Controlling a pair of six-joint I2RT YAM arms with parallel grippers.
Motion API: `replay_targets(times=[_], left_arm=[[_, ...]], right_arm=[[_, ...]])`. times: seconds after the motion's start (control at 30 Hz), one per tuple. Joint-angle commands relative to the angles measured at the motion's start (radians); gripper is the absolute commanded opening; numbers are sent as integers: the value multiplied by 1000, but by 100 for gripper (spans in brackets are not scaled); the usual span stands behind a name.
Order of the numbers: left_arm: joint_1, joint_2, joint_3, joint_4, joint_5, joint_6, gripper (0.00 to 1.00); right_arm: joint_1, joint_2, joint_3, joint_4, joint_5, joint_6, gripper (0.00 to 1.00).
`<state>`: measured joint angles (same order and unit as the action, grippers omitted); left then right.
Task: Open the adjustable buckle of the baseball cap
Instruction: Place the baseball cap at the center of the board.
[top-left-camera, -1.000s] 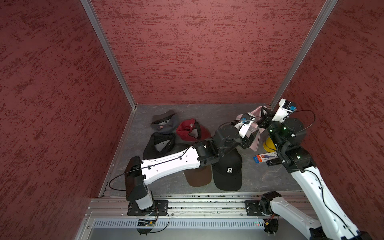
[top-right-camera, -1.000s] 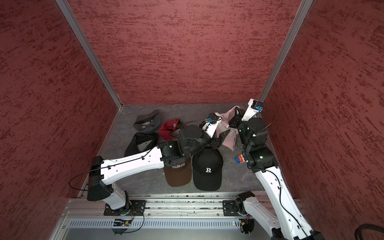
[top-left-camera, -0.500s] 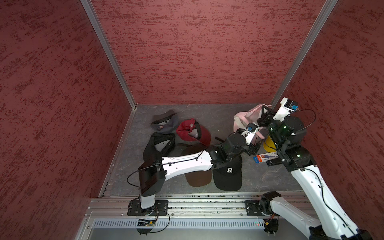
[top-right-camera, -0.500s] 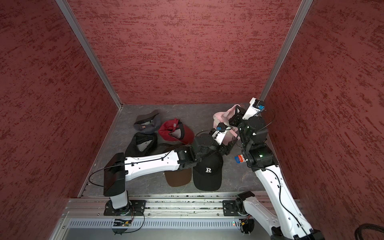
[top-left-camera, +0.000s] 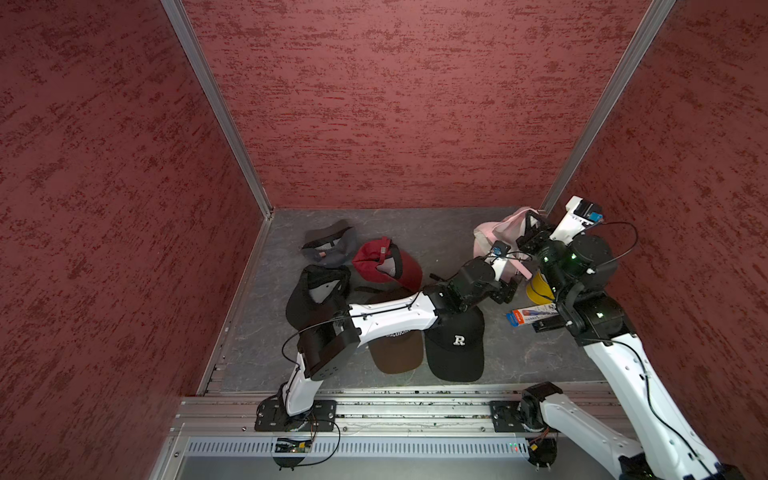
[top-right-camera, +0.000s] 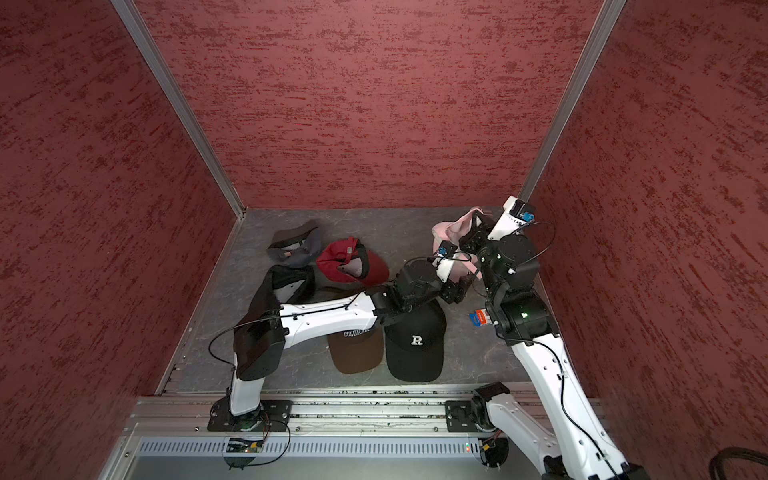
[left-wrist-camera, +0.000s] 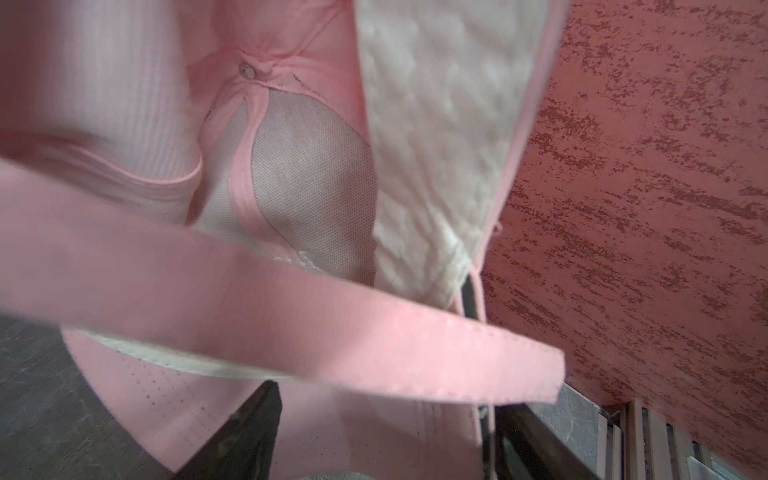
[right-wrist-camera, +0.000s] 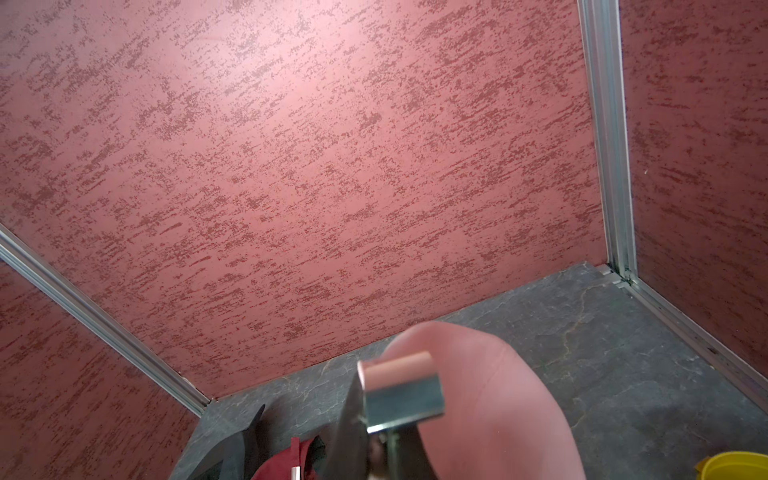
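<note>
A pink baseball cap (top-left-camera: 494, 232) (top-right-camera: 451, 232) hangs at the back right, above the floor. My right gripper (top-left-camera: 530, 224) (top-right-camera: 476, 226) holds it up. In the right wrist view the gripper (right-wrist-camera: 374, 440) is shut on the cap's metal buckle (right-wrist-camera: 401, 399), with the pink crown (right-wrist-camera: 490, 407) behind it. My left gripper (top-left-camera: 505, 291) (top-right-camera: 457, 291) is open just below and in front of the cap. In the left wrist view its dark fingers (left-wrist-camera: 241, 436) stand wide apart under the cap's pink strap (left-wrist-camera: 332, 332), whose end hangs free.
Several caps lie on the grey floor: grey (top-left-camera: 328, 245), red (top-left-camera: 386, 266), black (top-left-camera: 316, 291), brown (top-left-camera: 395, 349) and a black "R" cap (top-left-camera: 457, 345). A yellow container (top-left-camera: 538, 286) and a blue-orange packet (top-left-camera: 532, 313) sit by the right arm. Red walls close three sides.
My left gripper has dropped away from the pink cap toward the front and now sits lower. The cap has swung back toward the right corner, still held by the right gripper.
</note>
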<state>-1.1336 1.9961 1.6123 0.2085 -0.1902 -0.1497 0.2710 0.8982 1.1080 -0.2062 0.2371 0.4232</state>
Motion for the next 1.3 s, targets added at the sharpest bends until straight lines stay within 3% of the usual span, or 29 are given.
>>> replay_targets(times=[0.0,0.1,0.17,0.27,0.43,0.53,0.7,0.93,1.27], left_arm=[[8,24,34,17,50,-24,77],[13,31,37,25,72,-26,73],[18,35,43,6,80,-25,50],[26,26,43,-21,78,-24,25],[46,1,44,-54,129,-37,1],[65,-5,60,-89,195,-62,0],[105,-10,67,-116,323,-126,0],[209,34,92,-128,523,-269,0],[319,156,181,-192,658,-367,0]], right_arm=[[-2,-15,4,44,6,20,0],[-2,-12,-2,47,5,26,0],[-3,-12,-5,48,3,27,0],[-3,-16,-8,48,3,23,0],[-3,-16,-22,56,6,10,6],[-3,-15,-28,63,2,-11,16],[-2,-28,-17,71,-23,-134,40],[-2,-79,13,30,4,-256,58],[-3,-184,-61,-26,-18,-250,63]])
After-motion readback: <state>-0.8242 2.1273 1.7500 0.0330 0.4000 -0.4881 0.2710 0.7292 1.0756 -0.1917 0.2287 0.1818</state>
